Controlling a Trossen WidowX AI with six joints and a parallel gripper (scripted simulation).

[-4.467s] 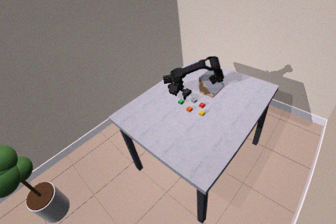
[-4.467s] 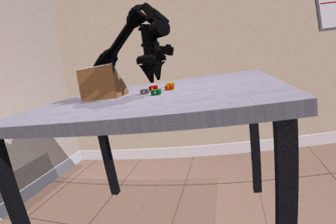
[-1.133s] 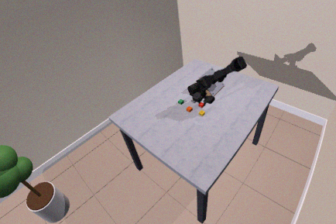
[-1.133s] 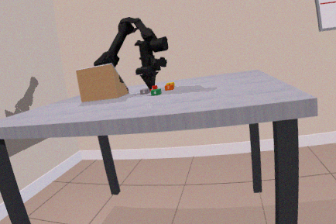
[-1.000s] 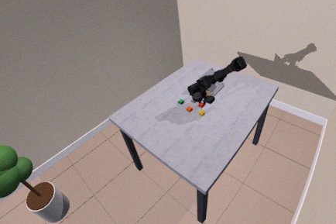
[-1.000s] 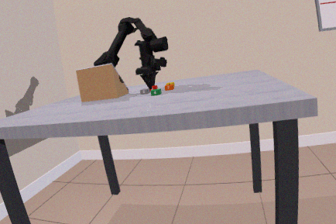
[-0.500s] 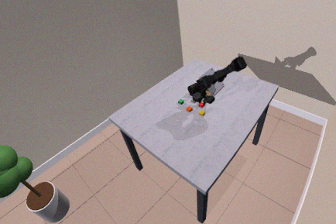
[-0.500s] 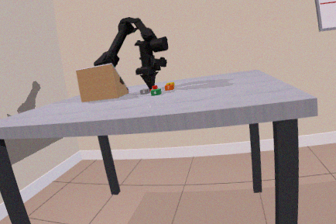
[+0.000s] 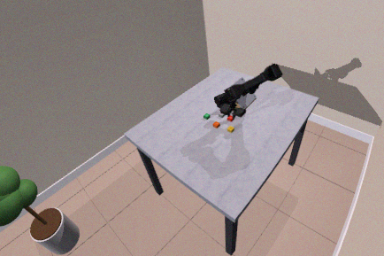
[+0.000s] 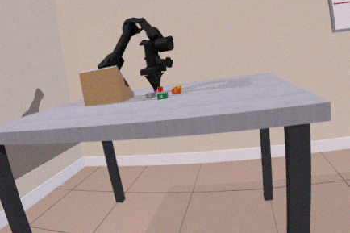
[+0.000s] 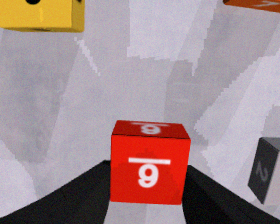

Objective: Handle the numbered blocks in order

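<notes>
My gripper (image 9: pixel 229 116) (image 10: pixel 156 89) (image 11: pixel 146 171) is shut on the red block (image 9: pixel 230 119) (image 10: pixel 160 89) (image 11: pixel 148 150), a finger on each side. The block seems slightly off the table; its digit reads as 9 with a bar above it, an underlined 6 upside down. The grey block (image 9: pixel 221 115) (image 10: pixel 150 95) (image 11: pixel 270 170) shows a 2. The orange block (image 9: pixel 216 124) (image 10: pixel 176 91) (image 11: pixel 255 4) seems to show a 7. The yellow block (image 9: pixel 230 129) (image 10: pixel 177 87) (image 11: pixel 45 21) has a cut-off dark digit. The green block (image 9: pixel 206 116) (image 10: pixel 162 95) has a digit too small to read surely.
The blocks stand close together on the grey table (image 9: pixel 177 129) (image 10: pixel 242 106). The grey block is near the gripper's side. A brown box-like object (image 10: pixel 102 87) stands by the arm's base. A potted plant (image 9: pixel 55 231) is on the floor.
</notes>
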